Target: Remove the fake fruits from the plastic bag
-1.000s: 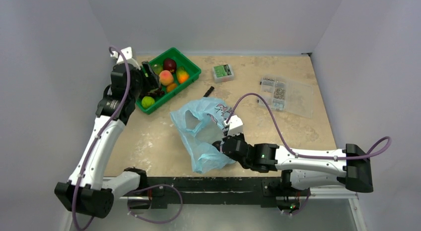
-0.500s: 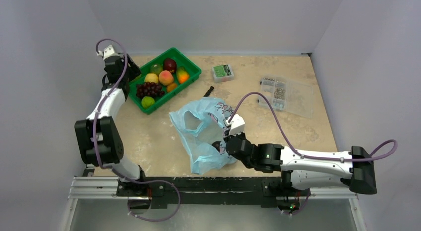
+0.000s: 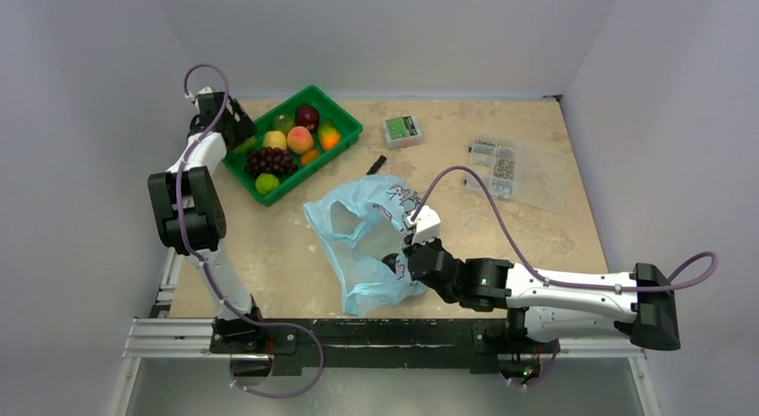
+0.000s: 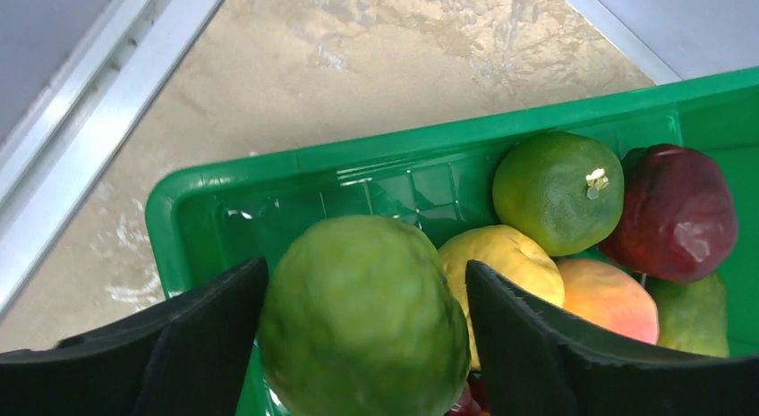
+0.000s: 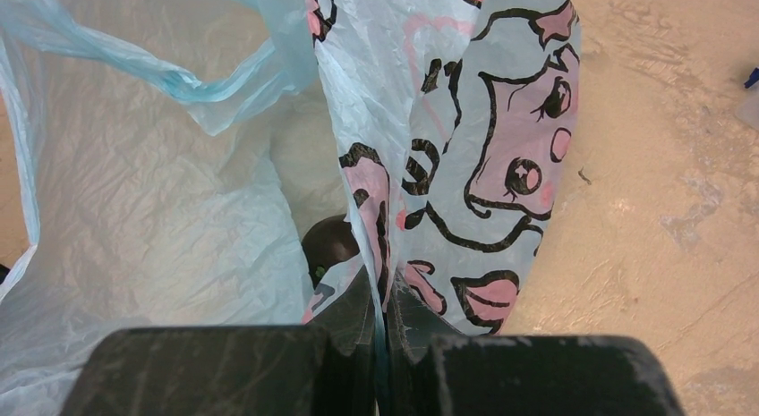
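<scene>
At 6 o'clock on the mottled beige counter (image 3: pixel 268 255), the right claw (image 5: pixel 383 295) is pinched narrow on a fold of the bag (image 5: pixel 179 210). The bag is one thin, crinkled, see-through pale-blue sack printed with pink-and-black cartoon animals. It lies slumped with its mouth gaping toward 11 o'clock. Inside it, just past the fingertips, sits one dark rounded lump (image 5: pixel 329 241), too hidden to name.

Beyond the bag, toward 12 o'clock, lies one short black stick (image 3: pixel 376 164).

At 10 o'clock stands one rigid, glossy green rectangular tray (image 3: pixel 345 123), where the fruits lie. Eight can be made out from overhead:
- one dark purple grape bunch (image 3: pixel 268 159)
- one green ball (image 3: pixel 266 183) at the near corner
- one yellow lemon (image 4: pixel 506 259)
- one pink-orange peach (image 4: pixel 609 298)
- one smooth green round one (image 4: pixel 559 192) with a stem stub
- one dark red, slightly dimpled one (image 4: pixel 677 213)
- one orange-and-green oval (image 3: pixel 328 134)
- one small orange piece (image 3: pixel 310 156)

Over the tray's 9 o'clock corner, the left claw (image 4: pixel 365 268) opens its two matte black fingers above one more fruit. It is a round green fruit (image 4: pixel 362 335) with a pebbly skin.

Farther off, at 1 o'clock, sits one small green box (image 3: pixel 402 130). At 2 o'clock is one flat clear compartment case (image 3: pixel 528 174) with small parts in some cells.
</scene>
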